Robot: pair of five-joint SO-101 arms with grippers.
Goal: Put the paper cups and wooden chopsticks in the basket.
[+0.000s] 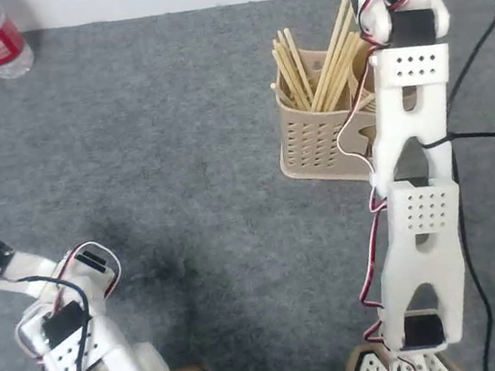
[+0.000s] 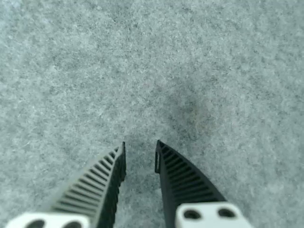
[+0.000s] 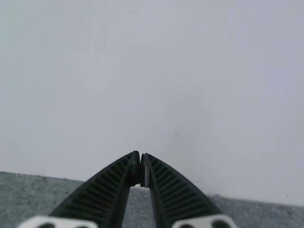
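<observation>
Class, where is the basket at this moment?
In the high view, the basket stands right of centre on the carpet, holding wooden chopsticks, beside the right arm.

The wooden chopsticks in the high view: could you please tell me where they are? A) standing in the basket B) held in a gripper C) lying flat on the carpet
A: the wooden chopsticks stand bunched inside the basket, their tips fanning out above its rim.
</observation>
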